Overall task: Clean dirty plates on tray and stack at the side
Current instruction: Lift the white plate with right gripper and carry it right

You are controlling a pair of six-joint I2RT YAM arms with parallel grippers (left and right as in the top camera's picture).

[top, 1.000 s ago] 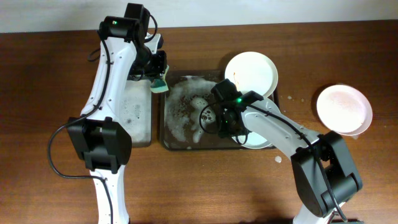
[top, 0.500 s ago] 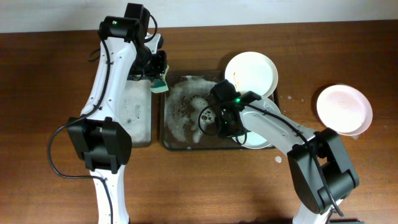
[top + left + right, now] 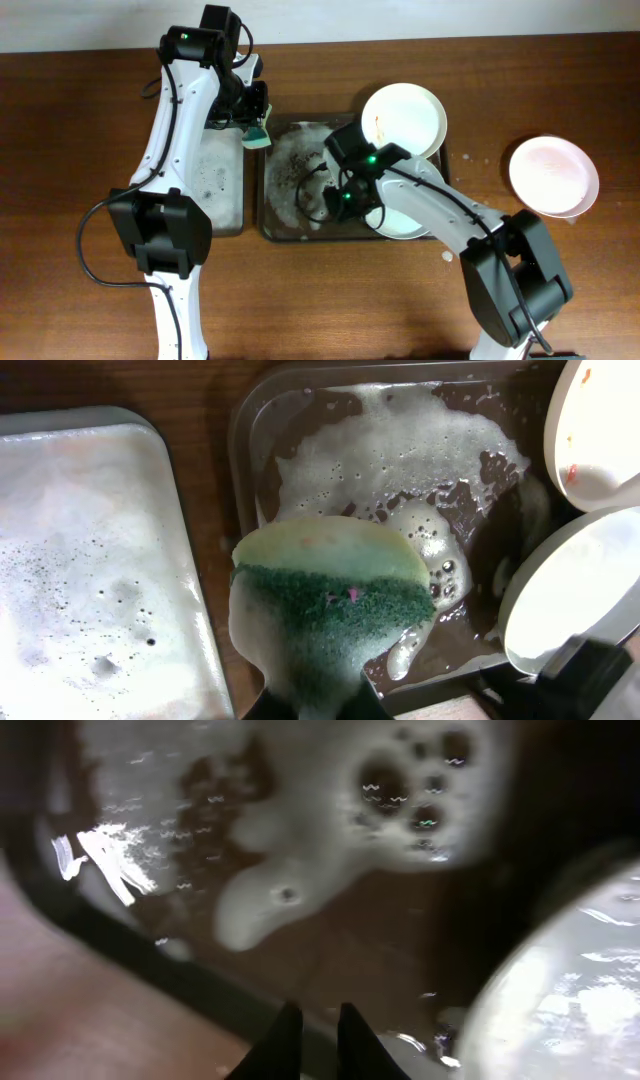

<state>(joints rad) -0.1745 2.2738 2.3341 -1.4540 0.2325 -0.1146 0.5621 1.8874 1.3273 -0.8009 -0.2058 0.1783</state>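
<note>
Your right gripper (image 3: 316, 1018) slid across toward the left half of the tray (image 3: 268, 215) during the last second. That took it off the near plate (image 3: 408, 222), which it had been covering. Its fingers stood almost together, and as far as the blurred wrist view let me judge, nothing was between them. From that camera the gripper hung low over the tray's near rim, with foam ahead of it and the plate's edge off to its right.

The move bared a little more of the near plate in the overhead view. It lay in the tray's near right corner, apparently in the same spot as before, so you came away without lifting it.

The far plate (image 3: 405, 115) had not moved either. It sat at the tray's far right corner, overhanging the rim, with a thin orange smear near its left edge. The side plate (image 3: 553, 175) rested alone on the desk (image 3: 90, 150), well to the right of the tray.

Your left gripper (image 3: 318, 708) stayed clamped on the sponge (image 3: 325, 595), holding it over the tray's far left corner, beside the smaller sudsy tray (image 3: 215, 190).

I judged the task about a third done, with two plates left to scrub.
</note>
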